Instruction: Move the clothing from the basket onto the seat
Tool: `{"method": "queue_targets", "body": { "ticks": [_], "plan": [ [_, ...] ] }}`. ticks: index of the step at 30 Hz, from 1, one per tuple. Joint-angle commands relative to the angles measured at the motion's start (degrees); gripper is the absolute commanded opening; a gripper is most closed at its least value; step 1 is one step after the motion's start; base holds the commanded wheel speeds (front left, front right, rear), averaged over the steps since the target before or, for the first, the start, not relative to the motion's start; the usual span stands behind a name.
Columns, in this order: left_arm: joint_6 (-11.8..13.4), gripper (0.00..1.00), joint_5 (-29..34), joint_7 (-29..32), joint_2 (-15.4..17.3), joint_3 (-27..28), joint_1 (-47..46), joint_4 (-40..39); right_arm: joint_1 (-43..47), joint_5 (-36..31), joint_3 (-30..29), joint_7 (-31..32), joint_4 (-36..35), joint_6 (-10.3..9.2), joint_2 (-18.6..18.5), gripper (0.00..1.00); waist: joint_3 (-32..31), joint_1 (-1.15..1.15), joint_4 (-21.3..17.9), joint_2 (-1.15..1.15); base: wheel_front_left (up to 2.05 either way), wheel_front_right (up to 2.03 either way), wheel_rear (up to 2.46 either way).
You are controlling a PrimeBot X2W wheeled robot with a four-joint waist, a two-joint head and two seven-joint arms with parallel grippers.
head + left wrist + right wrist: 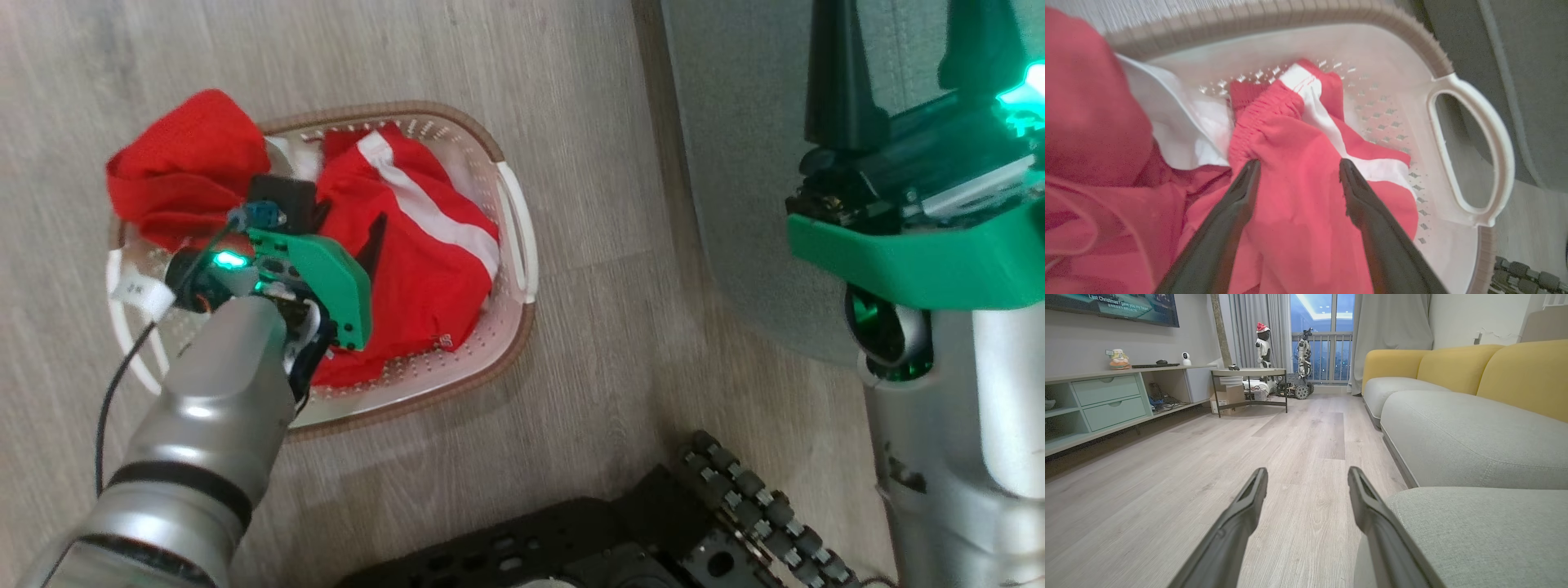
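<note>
Matt red cloth clothing (1298, 204) fills the perforated plastic basket (1453, 134) on wood-grain floor (571, 122).

Pale wood floor (1167, 498), a low table (1248, 371) beside a cabinet (1106, 390) with green drawers.

Silver forearm (212, 392), black band; green wrist bracket (331, 282), LED lit green; black cable (106, 400) at its 9 o'clock; left gripper (1298, 162) fingers dark, tapered.

Pale wood-plank floor (1298, 449) ran toward a tall glass balcony window (1323, 318) at twelve o'clock; a mint-green drawer cabinet (1106, 400) stood at nine, yellow upholstered backrests (1457, 363) at two.
</note>
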Motion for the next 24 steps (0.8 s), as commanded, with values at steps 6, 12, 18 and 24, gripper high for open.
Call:
{"method": "queue_targets", "body": {
  "ticks": [6,12,18,24],
  "plan": [
    [-0.3,1.00,-1.2,5.0,0.2,-1.4,-3.4,4.9,-1.2,0.6,0.7,-0.4,-3.2,-0.01,-0.2,1.00,3.4,-0.01,-2.0,0.00,0.00,0.00,0.00],
    [-0.3,1.00,-1.9,10.8,0.3,-3.9,-4.7,8.5,-2.2,1.6,0.7,-0.4,-4.1,-0.01,-0.2,1.00,5.5,-0.01,-3.6,0.00,0.00,0.00,0.00],
    [-0.3,1.00,-2.6,14.8,1.0,-5.9,-5.0,9.5,-2.3,2.0,0.6,-0.4,-4.2,-0.01,-0.2,1.00,6.1,-0.01,-4.4,0.00,0.00,0.00,0.00],
    [-0.3,0.44,-4.6,15.2,1.7,-7.7,-5.1,8.3,-1.9,2.2,0.5,-0.4,-4.5,-0.01,-0.2,1.00,6.2,-0.01,-4.7,0.00,0.00,0.00,0.00]
  ]
}}
